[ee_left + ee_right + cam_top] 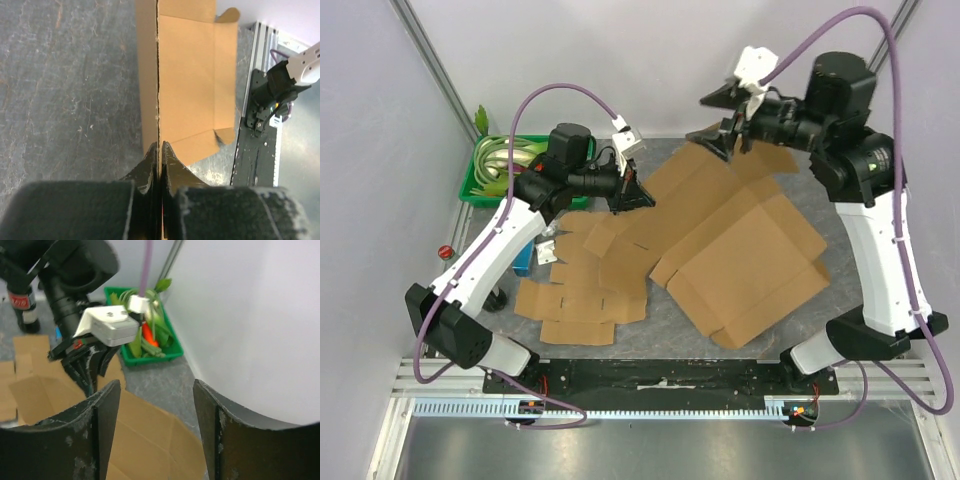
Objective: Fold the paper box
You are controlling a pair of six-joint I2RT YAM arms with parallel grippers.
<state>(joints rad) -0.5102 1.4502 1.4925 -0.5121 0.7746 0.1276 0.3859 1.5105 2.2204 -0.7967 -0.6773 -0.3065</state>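
Note:
A large flat brown cardboard box blank (740, 250) lies on the grey table (660, 320), its left part raised. My left gripper (638, 196) is shut on the edge of that raised panel. In the left wrist view the panel (185, 75) stands on edge between my closed fingertips (160, 146). My right gripper (701, 117) is open and empty, held above the blank's far corner. In the right wrist view its jaws (157, 390) stand wide apart over the cardboard (145, 435), and the left gripper (85, 372) shows beyond them.
A smaller flat cardboard blank (580, 295) lies at the front left. A green tray (485, 165) of vegetables stands at the back left, also in the right wrist view (167, 352). A small bottle (22, 305) stands by the left arm. White walls enclose the back and sides.

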